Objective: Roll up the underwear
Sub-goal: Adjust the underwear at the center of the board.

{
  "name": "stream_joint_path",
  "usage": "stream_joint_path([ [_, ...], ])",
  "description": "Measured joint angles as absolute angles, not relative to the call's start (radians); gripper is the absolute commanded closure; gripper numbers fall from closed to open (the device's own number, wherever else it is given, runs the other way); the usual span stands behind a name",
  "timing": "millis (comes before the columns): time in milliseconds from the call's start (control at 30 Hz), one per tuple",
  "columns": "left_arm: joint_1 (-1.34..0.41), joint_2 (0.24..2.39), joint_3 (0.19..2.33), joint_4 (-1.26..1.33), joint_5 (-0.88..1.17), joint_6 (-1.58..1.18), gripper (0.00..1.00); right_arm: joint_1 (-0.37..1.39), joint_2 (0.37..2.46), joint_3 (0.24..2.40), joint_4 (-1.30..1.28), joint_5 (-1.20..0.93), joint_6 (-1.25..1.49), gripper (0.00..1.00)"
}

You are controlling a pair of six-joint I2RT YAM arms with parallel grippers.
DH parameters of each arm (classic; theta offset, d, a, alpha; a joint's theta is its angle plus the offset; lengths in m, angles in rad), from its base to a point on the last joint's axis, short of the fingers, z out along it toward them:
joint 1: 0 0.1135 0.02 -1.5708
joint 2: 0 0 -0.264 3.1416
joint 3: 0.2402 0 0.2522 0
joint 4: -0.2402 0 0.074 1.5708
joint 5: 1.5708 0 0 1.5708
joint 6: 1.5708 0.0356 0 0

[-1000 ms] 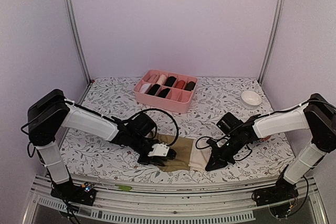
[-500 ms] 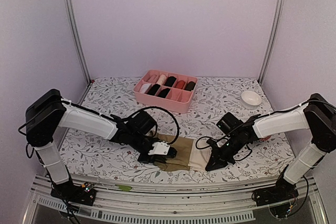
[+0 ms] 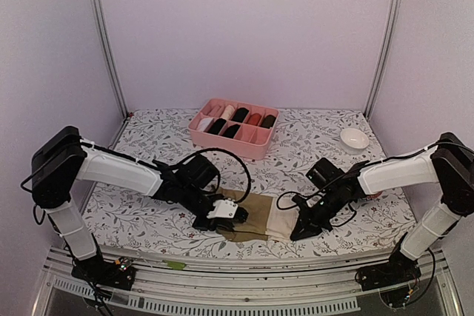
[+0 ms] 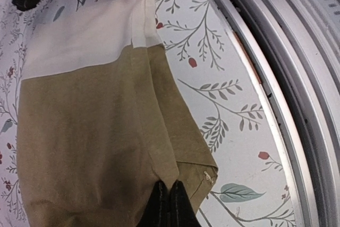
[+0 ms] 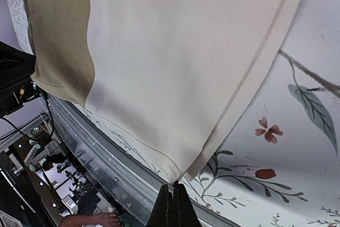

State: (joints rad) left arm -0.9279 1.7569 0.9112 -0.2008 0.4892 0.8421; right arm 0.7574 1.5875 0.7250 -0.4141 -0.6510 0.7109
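Observation:
An olive-brown underwear (image 3: pixel 259 214) with a cream waistband (image 3: pixel 281 221) lies flat near the table's front edge. My left gripper (image 3: pixel 238 216) rests on its left end. In the left wrist view the fingertips (image 4: pixel 170 187) are pressed together on a fold of the olive cloth (image 4: pixel 85 131). My right gripper (image 3: pixel 297 232) is at the waistband's near right corner. Seen from the right wrist, that gripper (image 5: pixel 172 188) is shut, pinching the tip of the cream band (image 5: pixel 175 67).
A pink divided box (image 3: pixel 224 138) holding rolled garments stands at the back centre. A small white bowl (image 3: pixel 354 138) sits at the back right. The metal rail (image 4: pixel 297 94) of the table's front edge runs just beside the underwear.
My left gripper has closed onto the olive fabric; it stood slightly open a second ago. The right arm and the underwear have barely moved.

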Motion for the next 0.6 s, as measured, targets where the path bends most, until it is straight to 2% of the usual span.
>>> stream_joint_path([
  [500, -0.951, 1.719, 0.897, -0.231, 0.513, 0.864, 1.00, 0.758, 1.547, 0.702, -0.426, -0.647, 0.711, 1.00],
  [533, -0.957, 1.728, 0.901, -0.234, 0.513, 0.862, 1.00, 0.758, 1.549, 0.702, -0.425, -0.647, 0.712, 0.99],
  [600, -0.965, 1.748, 0.908, -0.236, 0.513, 0.856, 1.00, 0.758, 1.554, 0.702, -0.424, -0.648, 0.714, 0.89],
])
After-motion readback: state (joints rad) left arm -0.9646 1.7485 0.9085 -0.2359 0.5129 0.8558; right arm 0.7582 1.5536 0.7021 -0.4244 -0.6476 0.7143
